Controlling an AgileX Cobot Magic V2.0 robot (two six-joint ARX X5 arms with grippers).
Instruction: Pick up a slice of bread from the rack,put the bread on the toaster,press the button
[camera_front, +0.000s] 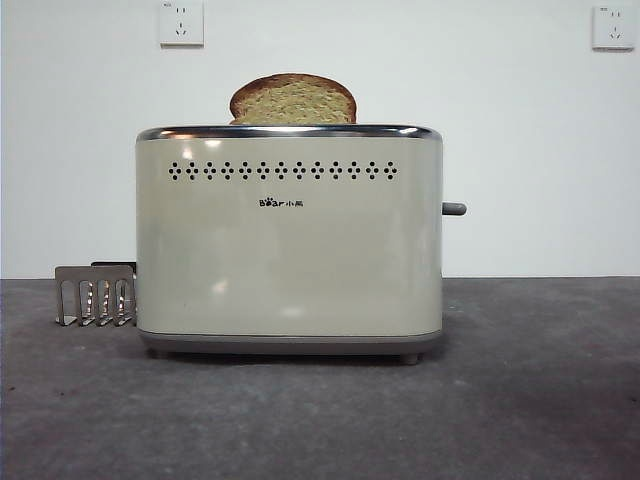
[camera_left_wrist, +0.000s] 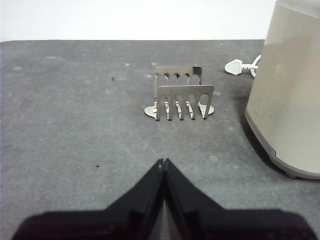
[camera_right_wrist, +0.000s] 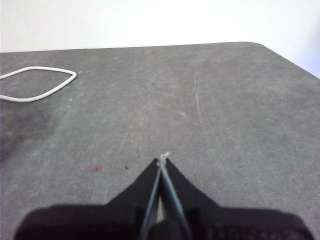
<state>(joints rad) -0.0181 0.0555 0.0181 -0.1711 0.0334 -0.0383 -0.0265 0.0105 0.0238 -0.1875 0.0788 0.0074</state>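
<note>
bread slice (camera_front: 293, 100) stands upright in the toaster (camera_front: 289, 240) top slot, rounded crust up, long axis along the toaster. rack (camera_left_wrist: 181, 93) sits beside the toaster. left gripper (camera_left_wrist: 164, 162) and right gripper (camera_right_wrist: 163, 159) both clenched, holding nothing.

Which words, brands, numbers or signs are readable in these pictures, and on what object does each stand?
"Bear": brand logo on the toaster, below its row of black dots.
Two small characters right after it: too small to read.
Tiny marks on the wall sockets: too small to read.
Wrist views: no text.

Lab-like test bench: bare white wall (camera_front: 400, 60), wall sockets (camera_front: 181, 22), grey tabletop (camera_front: 320, 420)
</note>
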